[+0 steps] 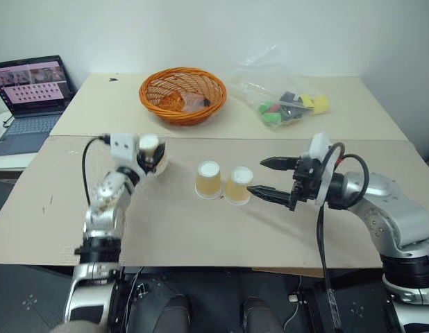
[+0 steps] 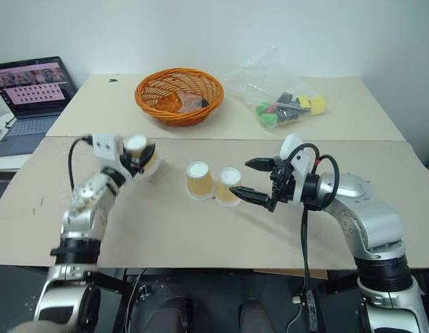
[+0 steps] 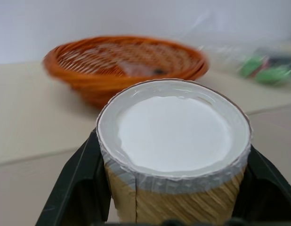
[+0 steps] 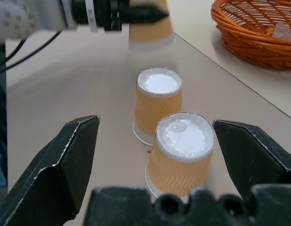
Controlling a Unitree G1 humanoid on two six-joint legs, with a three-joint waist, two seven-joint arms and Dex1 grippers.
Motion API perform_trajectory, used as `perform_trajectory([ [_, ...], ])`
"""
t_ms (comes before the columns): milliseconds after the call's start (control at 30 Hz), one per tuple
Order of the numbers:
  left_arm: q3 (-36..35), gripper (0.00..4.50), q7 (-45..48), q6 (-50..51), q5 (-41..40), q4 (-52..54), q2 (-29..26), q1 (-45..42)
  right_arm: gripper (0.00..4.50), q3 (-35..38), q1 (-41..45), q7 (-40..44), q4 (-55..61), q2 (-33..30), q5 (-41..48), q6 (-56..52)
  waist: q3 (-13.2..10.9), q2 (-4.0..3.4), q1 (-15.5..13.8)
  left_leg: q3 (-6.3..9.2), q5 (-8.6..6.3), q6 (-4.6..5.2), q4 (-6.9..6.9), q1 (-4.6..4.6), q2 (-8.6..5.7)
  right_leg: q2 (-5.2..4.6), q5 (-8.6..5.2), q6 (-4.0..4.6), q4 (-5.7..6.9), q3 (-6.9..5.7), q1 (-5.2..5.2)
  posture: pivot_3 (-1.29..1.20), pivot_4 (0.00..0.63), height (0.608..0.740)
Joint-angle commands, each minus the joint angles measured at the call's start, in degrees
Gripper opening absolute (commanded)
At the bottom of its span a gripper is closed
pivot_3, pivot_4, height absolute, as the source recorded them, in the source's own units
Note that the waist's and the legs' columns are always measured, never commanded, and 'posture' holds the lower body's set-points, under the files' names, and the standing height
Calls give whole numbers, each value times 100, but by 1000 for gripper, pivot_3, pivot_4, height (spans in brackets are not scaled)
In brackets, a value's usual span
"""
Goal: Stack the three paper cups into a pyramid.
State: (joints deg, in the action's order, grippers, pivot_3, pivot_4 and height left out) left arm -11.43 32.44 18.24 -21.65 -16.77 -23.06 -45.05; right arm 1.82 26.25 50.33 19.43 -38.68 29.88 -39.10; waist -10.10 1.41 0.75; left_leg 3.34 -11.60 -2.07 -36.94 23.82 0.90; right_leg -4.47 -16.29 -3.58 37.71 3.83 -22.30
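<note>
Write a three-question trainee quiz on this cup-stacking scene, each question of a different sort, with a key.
1. True or false: the left gripper is shut on a small tan-orange paper cup, held upside down off the table.
2. Multiple choice: the two other tan-orange paper cups stand upside down
A. in the orange woven basket
B. side by side on the beige table, in front of the right gripper
C. stacked one on the other
3. Fill in: the right gripper is ____, its black fingers apart and holding nothing.

Key: 1 true; 2 B; 3 open
</note>
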Motion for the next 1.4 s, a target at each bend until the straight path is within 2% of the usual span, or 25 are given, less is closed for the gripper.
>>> perform_trajectory([
  [33, -127, 2468, 1416, 795, -954, -341, -270, -878, 4500, 4, -40, -150, -23, 51, -153, 239, 1, -1, 27, -2, 0, 1, 0, 0, -1, -1, 0, -1, -5, 0, 0, 0, 150, 740],
  [67, -18, 2468, 1860, 1177, -1139, -424, -380, -1053, 4500, -20, -46, -191, -48, 68, -190, 256, 1, -2, 41, -3, -1, 1, 0, -2, -1, -2, -2, -3, -6, 1, 1, 0, 150, 740],
  [133, 513, 2468, 3430, 2077, -1633, -192, -788, -1242, 4500, -10, -102, -269, -53, 133, -223, 289, 0, -2, 103, -3, -1, 2, 4, -3, 0, 1, -4, -6, -5, 2, -1, 0, 150, 740],
  [200, 1146, 2468, 4784, 2448, -1651, -249, -1127, -1429, 4500, 9, -172, -365, -47, 181, -265, 323, -1, -5, 191, -1, 0, 2, 9, -2, 2, 4, -5, -6, 4, 3, -6, 0, 150, 740],
  [333, 1930, 2468, 5693, 1745, -848, -1198, -1079, -1895, 4500, 67, -378, -548, 90, 250, -277, 337, -3, -6, 191, -3, 1, 0, 8, -4, 3, 4, -6, -7, 9, 3, -8, 0, 150, 740],
  [467, 1965, 2468, 5747, 1052, -422, -2385, -613, -2516, 4500, 181, -638, -762, 298, 327, -240, 335, -4, -6, 168, -2, 1, 0, 6, -6, 3, 6, -7, -8, 13, 4, -6, 0, 150, 740],
  [667, 1893, 2468, 5998, 335, -50, -3318, -213, -3096, 4500, 282, -879, -1006, 511, 433, -205, 338, -5, -3, 162, -2, 0, 2, 1, 24, 0, 2, -7, -8, 0, 4, -23, 0, 150, 740],
  [1000, 2401, 2468, 6006, -867, 553, -4082, -71, -3193, 4500, 328, -912, -1095, 540, 440, -167, 335, -5, -3, 176, -2, 1, 2, 0, 18, 0, 4, -7, -8, 22, 6, -28, 0, 150, 740],
  [1400, 2105, 2468, 6005, -1120, 827, -4550, 147, -3290, 4500, 401, -994, -1059, 676, 377, -16, 289, -5, -3, 174, -1, 1, 3, -5, 26, 0, 4, -7, -8, 26, 5, -34, 0, 150, 740],
])
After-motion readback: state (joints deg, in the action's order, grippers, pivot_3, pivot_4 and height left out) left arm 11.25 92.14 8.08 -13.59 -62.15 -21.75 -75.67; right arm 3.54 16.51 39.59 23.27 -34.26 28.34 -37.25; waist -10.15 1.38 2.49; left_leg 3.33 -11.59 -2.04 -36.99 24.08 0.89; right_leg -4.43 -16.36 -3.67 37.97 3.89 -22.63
